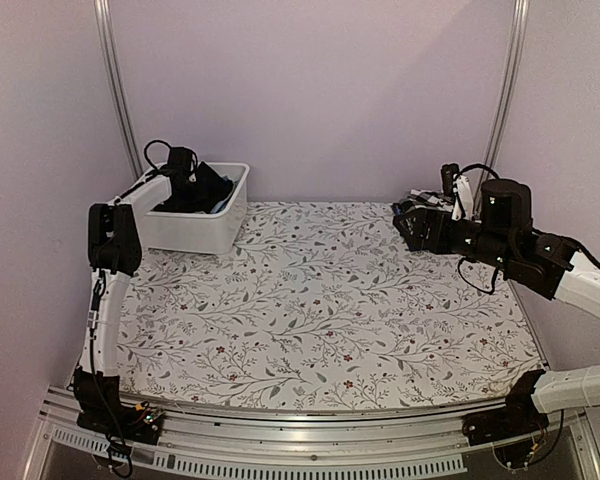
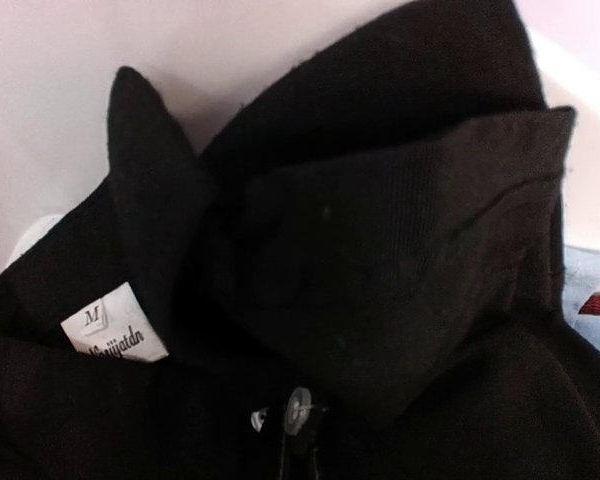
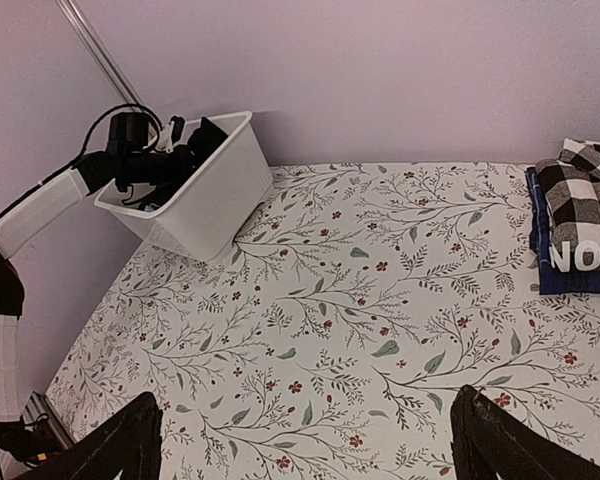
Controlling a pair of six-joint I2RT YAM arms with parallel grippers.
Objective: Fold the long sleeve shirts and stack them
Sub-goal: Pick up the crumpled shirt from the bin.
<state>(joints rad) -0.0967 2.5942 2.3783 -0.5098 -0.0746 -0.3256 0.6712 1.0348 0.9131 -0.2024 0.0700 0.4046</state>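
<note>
Cloth fills the left wrist view: the black collared shirt lies bunched inside the white bin, which stands at the far left corner of the flowered table cover. The left gripper reaches into the bin from the left and is closed right down. Its fingers are hidden in every view, so whether they pinch the shirt cannot be told. The shirt's collar stands up, its points toward the top of the wrist view. The size label sits inside the neck at the left, and a small white button sits on the placket below. The body is crumpled, so its long axis cannot be read. A bit of pale blue cloth shows just beside the shirt, on its right.

Well to the right of the bin, the right gripper hovers over the table cover with its fingers spread wide and nothing between them. Also well to the right of the bin, the checked shirt lies folded on top of a dark blue cloth. The checked shirt's white letters read upright toward the right wrist camera. Both are cut by the picture's edge, so their long axis is unclear.
</note>
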